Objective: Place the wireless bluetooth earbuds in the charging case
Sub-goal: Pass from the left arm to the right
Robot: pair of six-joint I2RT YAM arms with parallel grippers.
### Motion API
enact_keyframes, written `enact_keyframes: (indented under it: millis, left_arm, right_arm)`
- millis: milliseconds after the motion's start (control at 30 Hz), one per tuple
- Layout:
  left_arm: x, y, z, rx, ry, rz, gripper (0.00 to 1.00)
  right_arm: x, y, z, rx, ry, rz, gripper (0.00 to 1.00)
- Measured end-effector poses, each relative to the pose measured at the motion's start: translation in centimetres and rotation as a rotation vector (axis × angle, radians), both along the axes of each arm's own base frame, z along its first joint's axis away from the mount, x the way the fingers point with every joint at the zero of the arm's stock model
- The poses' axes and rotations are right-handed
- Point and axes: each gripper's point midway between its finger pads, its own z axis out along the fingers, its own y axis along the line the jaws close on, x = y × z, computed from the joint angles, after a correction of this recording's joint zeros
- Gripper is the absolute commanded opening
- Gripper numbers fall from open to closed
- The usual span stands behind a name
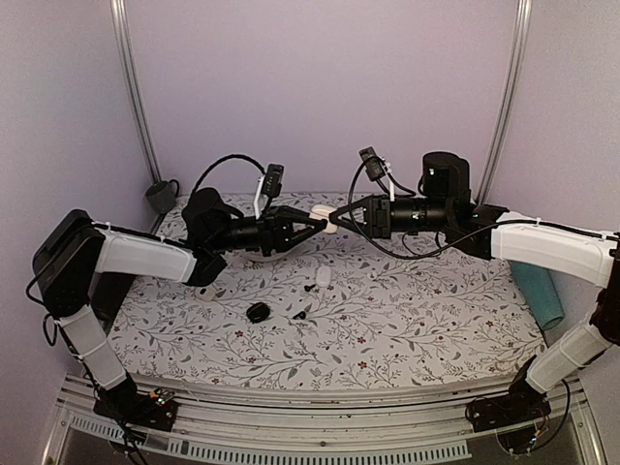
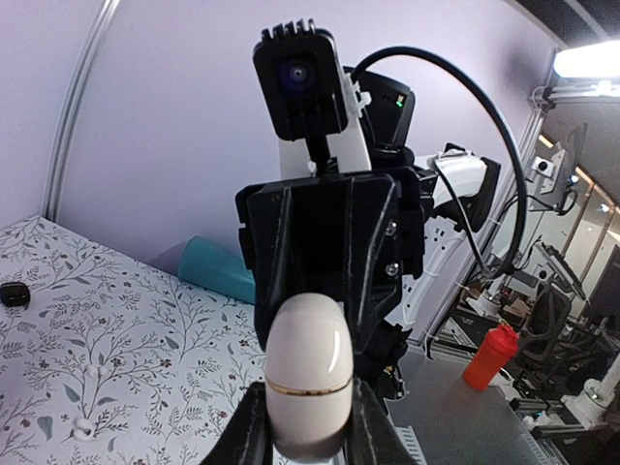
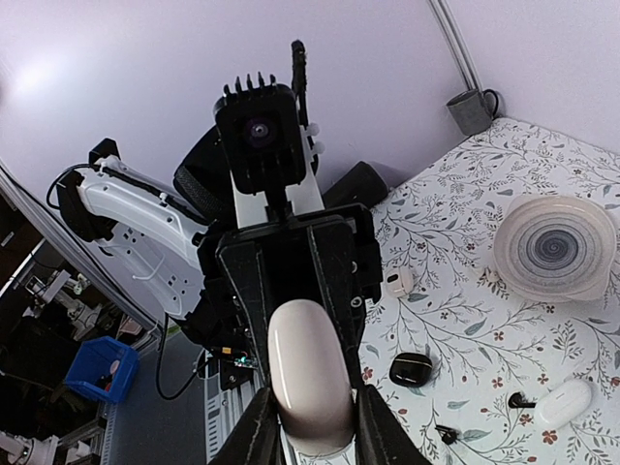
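Presumably to pry it open, left and right jaws clamp opposite ends of the shut case (image 2: 308, 368).

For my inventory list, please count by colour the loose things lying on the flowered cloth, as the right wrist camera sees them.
White: 2, an oval piece and a small earbud.
Black: 4, an oval case, two small bits and a cylinder by the wall.
Clear: 1, a round dish.
Grey: 1, a cup.
Total: 8.
Not counted: the white case held in the air.
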Motion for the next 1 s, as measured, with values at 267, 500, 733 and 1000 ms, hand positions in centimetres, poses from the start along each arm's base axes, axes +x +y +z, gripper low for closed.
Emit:
enact_keyframes:
  millis: [267,500,733,1000]
  left_arm:
    - [0.14,-0.11,-0.14,-0.004,0.008,-0.003,0.01]
    - [0.07,-0.09,-0.04,-0.007,0.012,-0.007,0.01]
    - [0.06,-0.11,0.0,-0.014,0.019,-0.012,0.11]
    - [0.22,-0.04,0.22,-0.024,0.008,0.002,0.51]
  right_arm:
    - [0.04,-0.03,-0.03,-0.001,0.0,-0.001,0.3]
    - [0.06,-0.05,-0.02,-0.001,0.0,-0.001,0.23]
    - [0.06,-0.12,0.01,0.0,-0.008,0.005,0.07]
    - [-0.03,-0.09,0.1,0.007,-0.01,0.011,0.04]
